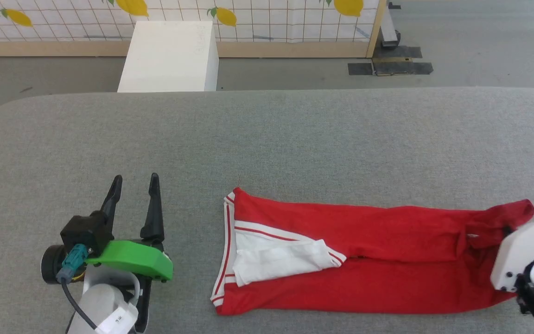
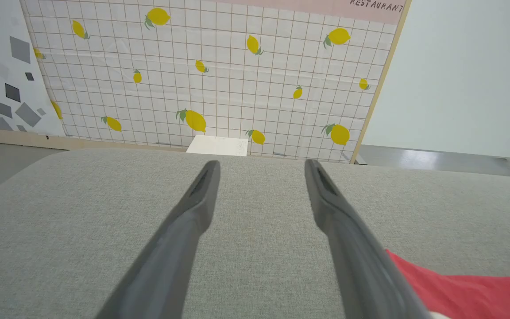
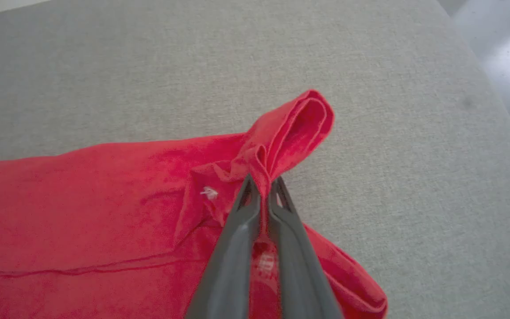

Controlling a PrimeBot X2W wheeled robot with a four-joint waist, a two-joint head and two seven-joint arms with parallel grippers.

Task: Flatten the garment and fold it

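The red garment (image 1: 364, 260) lies folded into a long strip across the grey table (image 1: 267, 139), its white sleeve (image 1: 281, 257) and striped trim at the left end. My right gripper (image 3: 261, 184) is shut on a bunched fold of the garment (image 3: 281, 137) at its right end, lifting that corner a little; in the head view its white wrist (image 1: 524, 253) covers the fingers. My left gripper (image 1: 135, 183) stands open over bare table, well left of the garment, with nothing between its fingers (image 2: 202, 195). A red edge of the garment (image 2: 467, 288) shows at the lower right of the left wrist view.
A white box (image 1: 169, 55) stands on the floor behind the table, before a lemon-patterned wall panel (image 2: 219, 75). The table's right edge (image 3: 494, 102) runs close to my right gripper. Bare grey cloth stretches behind the garment.
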